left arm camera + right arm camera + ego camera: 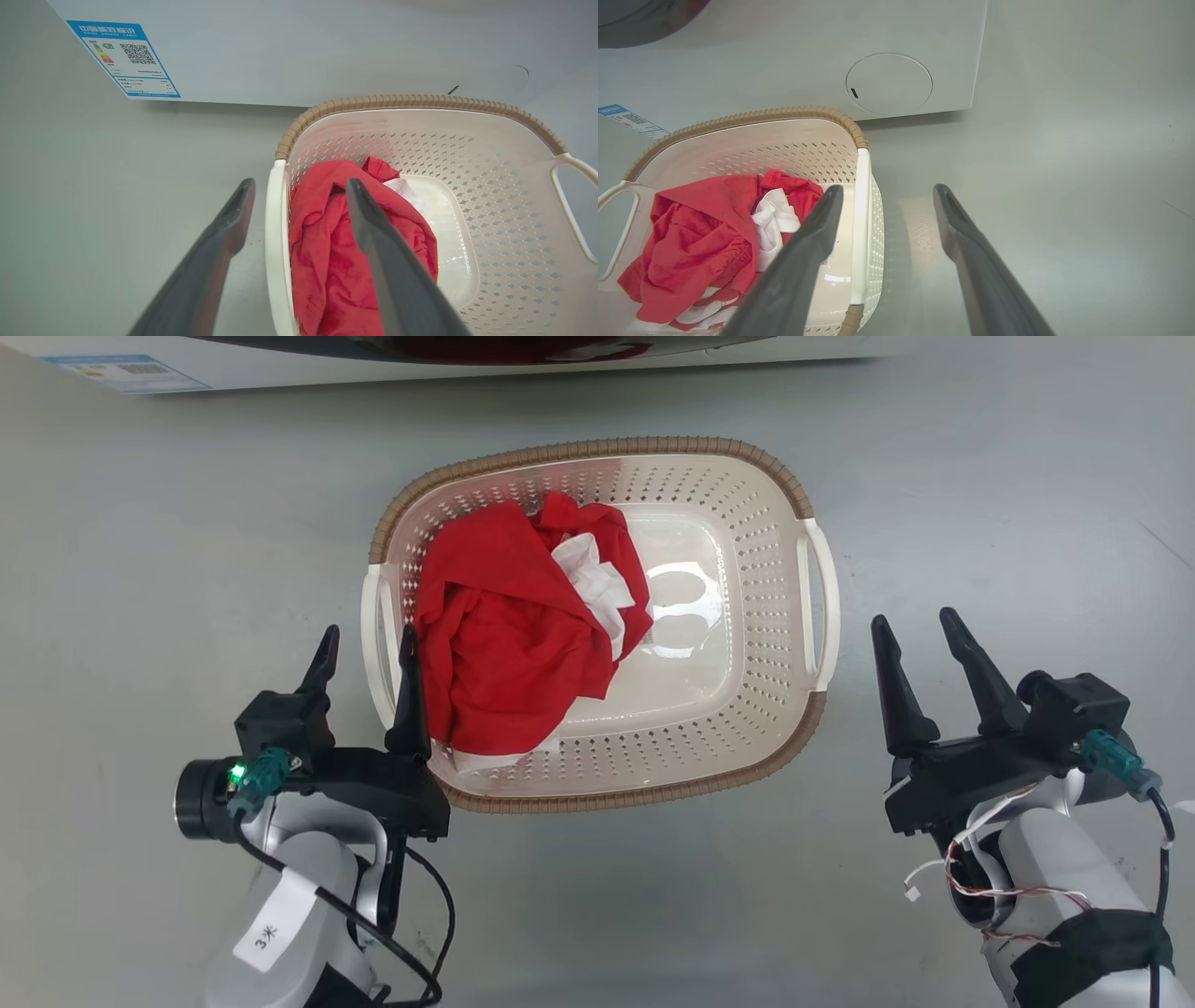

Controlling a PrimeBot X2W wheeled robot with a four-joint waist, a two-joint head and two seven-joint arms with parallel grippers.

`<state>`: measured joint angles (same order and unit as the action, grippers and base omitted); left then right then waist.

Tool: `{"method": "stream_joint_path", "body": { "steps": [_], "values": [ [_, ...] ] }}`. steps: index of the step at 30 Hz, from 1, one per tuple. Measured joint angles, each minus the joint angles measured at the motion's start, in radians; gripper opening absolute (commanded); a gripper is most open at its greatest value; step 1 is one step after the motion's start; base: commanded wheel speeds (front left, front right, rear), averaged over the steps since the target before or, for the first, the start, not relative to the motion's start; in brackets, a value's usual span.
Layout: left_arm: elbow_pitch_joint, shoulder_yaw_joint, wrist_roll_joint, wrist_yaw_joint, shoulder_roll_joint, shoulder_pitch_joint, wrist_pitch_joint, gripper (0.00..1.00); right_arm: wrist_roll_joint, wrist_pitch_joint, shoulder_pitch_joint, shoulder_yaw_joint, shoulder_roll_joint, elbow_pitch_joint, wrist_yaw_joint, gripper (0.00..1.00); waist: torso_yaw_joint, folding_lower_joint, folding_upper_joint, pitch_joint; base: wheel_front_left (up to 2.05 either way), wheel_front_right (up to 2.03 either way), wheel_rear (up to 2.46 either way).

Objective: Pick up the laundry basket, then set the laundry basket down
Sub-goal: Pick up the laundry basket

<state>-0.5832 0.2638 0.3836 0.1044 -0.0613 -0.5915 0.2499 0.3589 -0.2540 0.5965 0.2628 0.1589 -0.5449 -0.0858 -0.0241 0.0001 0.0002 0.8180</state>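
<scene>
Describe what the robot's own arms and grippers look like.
The left gripper and right gripper are black, each with two long, tapering, pointed fingers and a teal connector. The forearms are pale silver-grey. The left forearm carries a white handwritten label, a green light and a looping black cable. The right forearm shows loose red and white wires and a black wrap.
</scene>
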Motion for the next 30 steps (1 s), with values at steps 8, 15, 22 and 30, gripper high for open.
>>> {"method": "stream_joint_path", "body": {
  "steps": [8,15,22,30],
  "values": [
    [-0.064,-0.005,0.002,-0.012,-0.002,-0.074,-0.002,1.00,0.000,0.000,0.072,0.017,-0.017,-0.057,-0.011,1.00,-0.003,0.0000,-0.0001,0.010,0.00,0.00,0.00],
    [-0.146,0.000,0.002,-0.035,-0.013,-0.172,-0.044,1.00,-0.026,-0.003,0.161,0.054,-0.032,-0.133,-0.020,1.00,-0.005,-0.0001,-0.0002,0.020,0.00,0.00,0.00],
    [-0.243,0.007,0.003,-0.063,-0.026,-0.265,-0.112,1.00,-0.026,0.007,0.248,0.077,-0.049,-0.229,-0.025,1.00,-0.005,-0.0001,-0.0002,0.033,0.00,0.00,0.00],
    [-0.356,0.012,0.032,-0.099,-0.022,-0.313,-0.187,1.00,-0.020,0.048,0.295,0.112,-0.075,-0.351,-0.030,1.00,-0.007,-0.0001,-0.0002,0.044,0.00,0.00,0.00]
  ]
}}
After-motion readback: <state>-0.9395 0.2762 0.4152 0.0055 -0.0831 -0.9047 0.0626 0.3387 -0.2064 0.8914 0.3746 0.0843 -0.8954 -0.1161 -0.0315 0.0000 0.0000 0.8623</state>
